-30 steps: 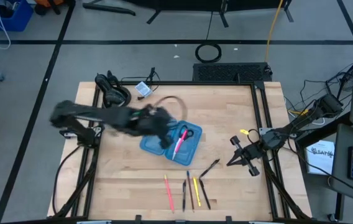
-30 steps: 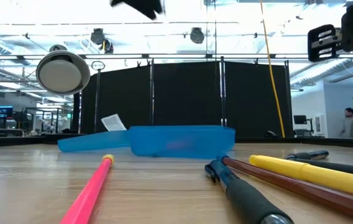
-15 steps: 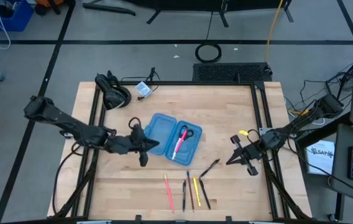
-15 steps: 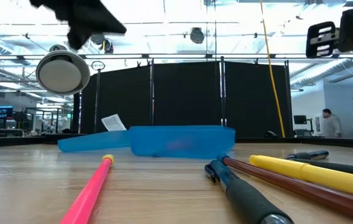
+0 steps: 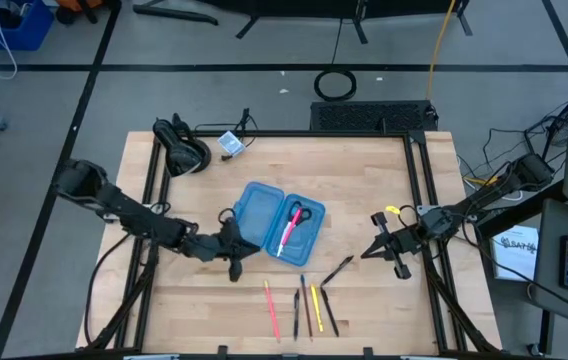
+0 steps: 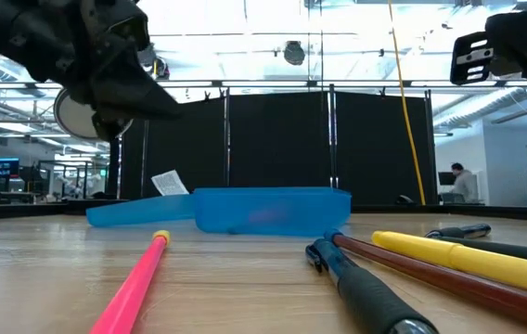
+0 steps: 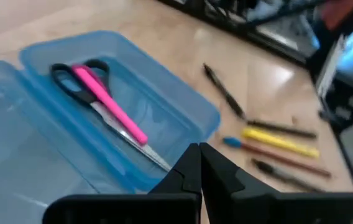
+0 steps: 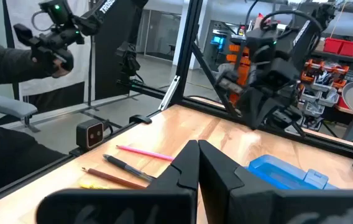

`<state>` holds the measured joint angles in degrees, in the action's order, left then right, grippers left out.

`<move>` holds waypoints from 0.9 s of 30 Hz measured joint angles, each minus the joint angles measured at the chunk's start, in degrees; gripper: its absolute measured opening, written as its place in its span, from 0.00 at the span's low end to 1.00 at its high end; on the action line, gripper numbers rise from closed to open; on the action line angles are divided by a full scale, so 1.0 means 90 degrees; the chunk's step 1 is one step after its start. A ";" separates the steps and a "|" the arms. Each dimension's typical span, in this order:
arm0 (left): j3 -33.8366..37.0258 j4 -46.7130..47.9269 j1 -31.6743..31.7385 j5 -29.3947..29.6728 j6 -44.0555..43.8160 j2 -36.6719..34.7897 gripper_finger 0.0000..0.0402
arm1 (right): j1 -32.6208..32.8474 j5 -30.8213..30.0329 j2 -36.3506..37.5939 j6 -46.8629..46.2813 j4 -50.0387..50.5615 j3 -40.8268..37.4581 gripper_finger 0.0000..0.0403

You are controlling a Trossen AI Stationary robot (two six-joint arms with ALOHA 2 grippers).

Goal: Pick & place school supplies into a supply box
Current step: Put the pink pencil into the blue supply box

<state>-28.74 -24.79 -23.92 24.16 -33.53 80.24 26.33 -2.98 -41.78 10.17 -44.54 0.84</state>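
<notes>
- Left gripper [image 5: 232, 243] has its jaws pinched fully shut with nothing between them; in the left wrist view the two dark fingers [image 7: 196, 171] meet at a point.
- It hovers just off the near-left corner of the supply box [image 5: 277, 219], not touching it as far as I can see.
- Right gripper [image 5: 384, 243] is the same deal: jaws closed, empty, parked over the right side of the counter [image 5: 364, 170], well apart from the box.
- Supply box lies open in the middle of the counter, both blue halves flat.
- Scissors [image 7: 77, 78] lie in the right half with a pink pen [image 7: 109, 105] lying across them.
- Loose on the counter near the front edge: another pink pen [image 5: 271, 308], a yellow pen [image 5: 316, 307] and a few dark ones beside it; one black pen [image 5: 337, 269] lies a bit apart, nearer the right gripper.
- The only brand I can actually read is "TROSSEN" on a robot arm.
</notes>
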 joint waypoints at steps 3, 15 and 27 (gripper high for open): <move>-0.0395 0.0248 -0.0046 -0.0119 0.0567 0.0452 0.03 | 0.0000 0.0002 0.0000 0.0098 -0.0113 0.0002 0.00; -0.5166 0.6596 0.0016 -0.1085 0.3290 0.2217 0.09 | 0.0000 0.0002 -0.0002 0.0574 -0.0337 0.0002 0.00; -0.6693 0.7620 -0.0132 -0.1579 0.6599 0.3353 0.50 | 0.0000 0.0002 0.0000 0.0257 -0.0293 0.0002 0.00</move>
<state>-88.97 43.79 -25.11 9.95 25.86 110.41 26.33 -2.96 -41.78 12.48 -47.18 0.86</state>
